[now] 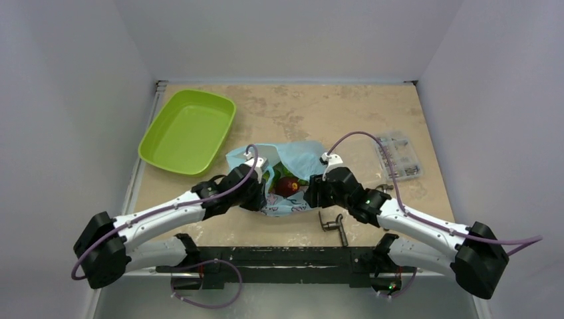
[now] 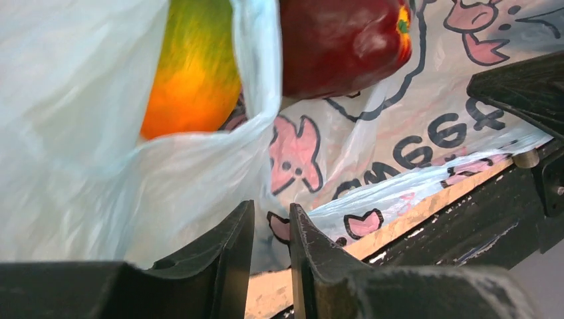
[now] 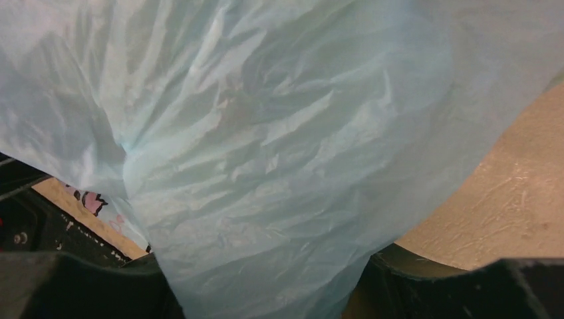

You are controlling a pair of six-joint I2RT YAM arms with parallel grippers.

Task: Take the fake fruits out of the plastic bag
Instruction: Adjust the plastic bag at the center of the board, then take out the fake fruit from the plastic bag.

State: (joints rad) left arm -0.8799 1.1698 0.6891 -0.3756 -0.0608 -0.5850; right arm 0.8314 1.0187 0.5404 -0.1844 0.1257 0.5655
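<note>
Lying inside plastic bag (image 3: 266,166) between both arms, red fruit (image 2: 339,40) sat just ahead-right of left gripper (image 2: 271,216), jaws almost together. Right gripper (image 3: 266,292) jaws stood wide around bag film. Couldn't tell either grip.

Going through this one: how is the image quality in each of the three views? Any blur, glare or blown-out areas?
Top external: evenly lit, sharp, soft shadows under the arms. Left wrist: the plastic bag washes out near white at left, the dark red fruit carries a small highlight, the left gripper is dark. Right wrist: the bag fills the frame at close range, slightly soft; the right gripper is dark.
</note>
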